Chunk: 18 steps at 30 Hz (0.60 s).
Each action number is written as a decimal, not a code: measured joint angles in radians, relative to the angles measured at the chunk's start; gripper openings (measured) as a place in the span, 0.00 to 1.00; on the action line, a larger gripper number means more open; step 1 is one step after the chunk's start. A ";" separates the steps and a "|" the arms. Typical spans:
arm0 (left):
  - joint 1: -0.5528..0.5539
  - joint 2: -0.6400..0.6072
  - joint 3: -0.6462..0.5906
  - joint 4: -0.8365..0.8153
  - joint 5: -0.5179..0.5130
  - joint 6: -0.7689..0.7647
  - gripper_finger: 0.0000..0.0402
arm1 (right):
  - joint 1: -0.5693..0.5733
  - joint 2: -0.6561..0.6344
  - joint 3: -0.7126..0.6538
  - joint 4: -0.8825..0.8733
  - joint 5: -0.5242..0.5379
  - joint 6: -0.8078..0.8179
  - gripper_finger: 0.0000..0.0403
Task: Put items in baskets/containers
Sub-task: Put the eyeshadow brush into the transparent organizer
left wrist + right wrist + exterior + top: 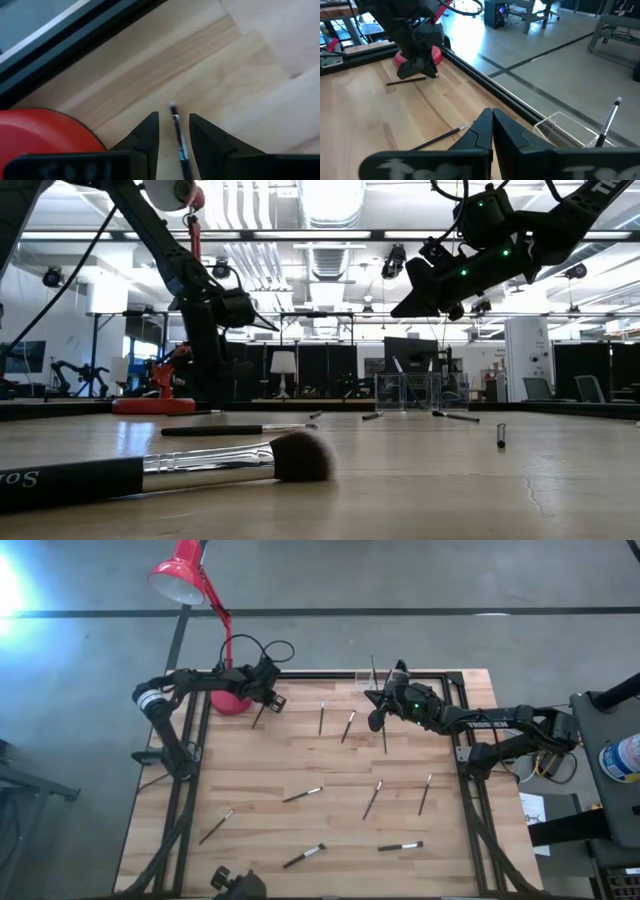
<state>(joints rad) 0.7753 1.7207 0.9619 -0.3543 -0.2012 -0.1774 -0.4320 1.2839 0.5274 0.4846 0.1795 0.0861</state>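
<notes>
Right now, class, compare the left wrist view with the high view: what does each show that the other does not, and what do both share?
Only the left wrist view shows a brush lying between the left gripper's open fingers. Only the high view shows the right gripper, the clear organiser and many scattered brushes. Both show the red lamp base and wooden table.

The worktop was pale striped wood in a black frame. The lamp at its far left corner was red. The brushes had dark handles and silvery ferrules; the organiser was clear.
</notes>
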 joint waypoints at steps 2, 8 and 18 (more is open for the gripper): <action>0.001 0.003 0.000 0.007 -0.004 0.013 0.25 | 0.000 0.000 0.000 0.000 0.000 0.000 0.02; 0.003 0.010 -0.001 0.012 0.009 0.032 0.24 | 0.000 0.000 0.000 0.001 0.000 -0.008 0.02; 0.000 0.073 -0.012 0.023 0.068 0.070 0.02 | 0.000 0.000 0.000 0.001 0.000 -0.011 0.02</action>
<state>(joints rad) 0.7749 1.7935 0.9501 -0.3309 -0.1330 -0.1069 -0.4320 1.2839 0.5274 0.4854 0.1799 0.0750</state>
